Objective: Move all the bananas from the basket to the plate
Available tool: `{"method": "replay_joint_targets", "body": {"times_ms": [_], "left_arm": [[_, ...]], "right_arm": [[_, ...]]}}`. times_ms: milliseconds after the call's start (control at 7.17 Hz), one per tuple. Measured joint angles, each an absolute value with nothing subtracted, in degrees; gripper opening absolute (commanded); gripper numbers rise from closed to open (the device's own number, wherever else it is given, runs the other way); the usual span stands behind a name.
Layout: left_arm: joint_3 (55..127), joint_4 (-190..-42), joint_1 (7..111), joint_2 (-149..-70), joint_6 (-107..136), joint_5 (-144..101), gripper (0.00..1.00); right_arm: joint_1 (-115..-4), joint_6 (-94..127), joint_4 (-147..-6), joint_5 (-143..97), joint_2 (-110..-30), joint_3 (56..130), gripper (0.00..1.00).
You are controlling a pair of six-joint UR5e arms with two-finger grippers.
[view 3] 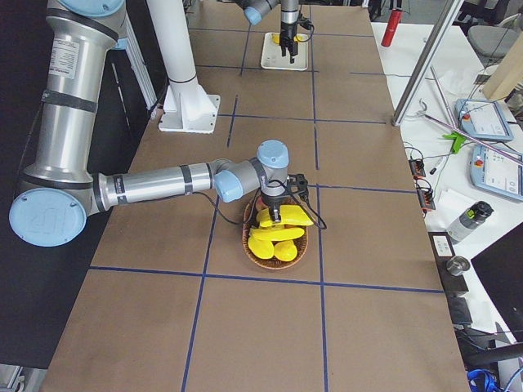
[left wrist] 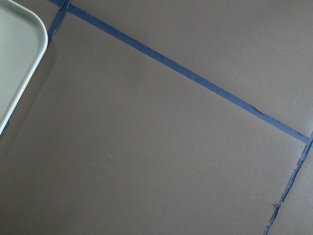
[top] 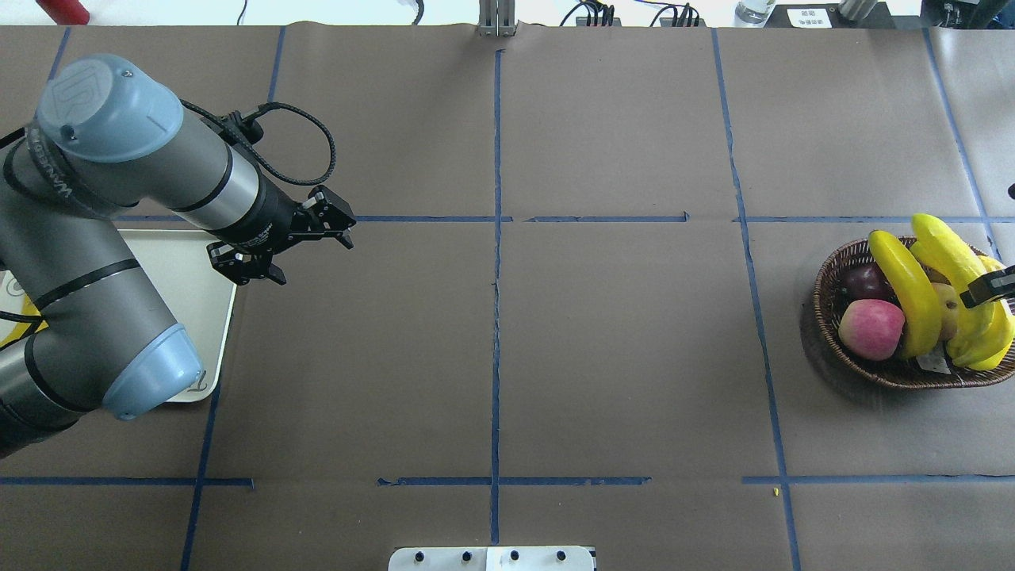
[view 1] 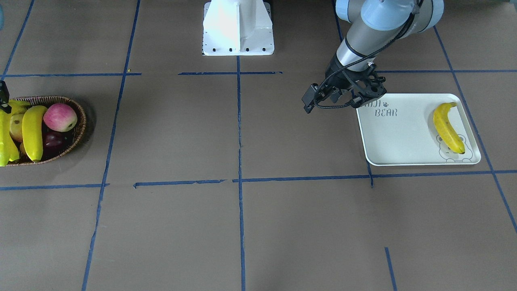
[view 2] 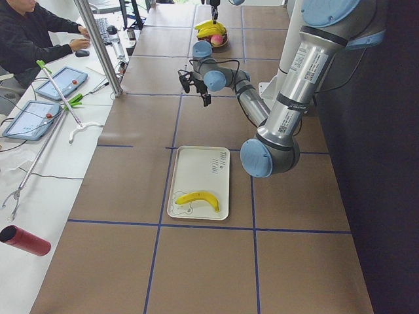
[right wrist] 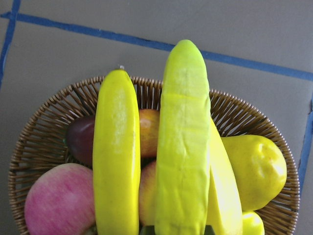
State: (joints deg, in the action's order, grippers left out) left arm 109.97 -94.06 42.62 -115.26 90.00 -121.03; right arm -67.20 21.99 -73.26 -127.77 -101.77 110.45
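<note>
Front view: one banana (view 1: 447, 127) lies on the plate (view 1: 396, 137), and the left gripper (view 1: 365, 97) hangs spread and empty near its corner. Overhead: three bananas (top: 904, 289) are left in the basket (top: 829, 317), with the right gripper (top: 987, 287) on them, its grip unclear

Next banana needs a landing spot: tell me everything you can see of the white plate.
The plate is a flat off-white rounded rectangle with a raised rim, seemingly plastic. It lies level on the brown paper-covered table. "BEAR" lettering marks one corner, a bear-face drawing another. One banana lies inside along a short side, its tip over the drawing. The rest that shows is bare.
</note>
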Motion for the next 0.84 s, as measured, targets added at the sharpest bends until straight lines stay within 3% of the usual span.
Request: {"method": "replay_joint_targets", "body": {"times_ms": [418, 836], "left_arm": [[109.98, -94.12, 42.63, -115.40, 90.00, -121.08, 0.99], [110.50, -95.49, 42.58, -115.67, 90.76, -121.19, 0.99]], "right_arm": [[-72.08, 23.11, -73.51, -136.17, -99.34, 115.28, 0.01], [-72.53, 35.12, -73.31, -148.13, -90.43, 115.90, 0.01]]}}
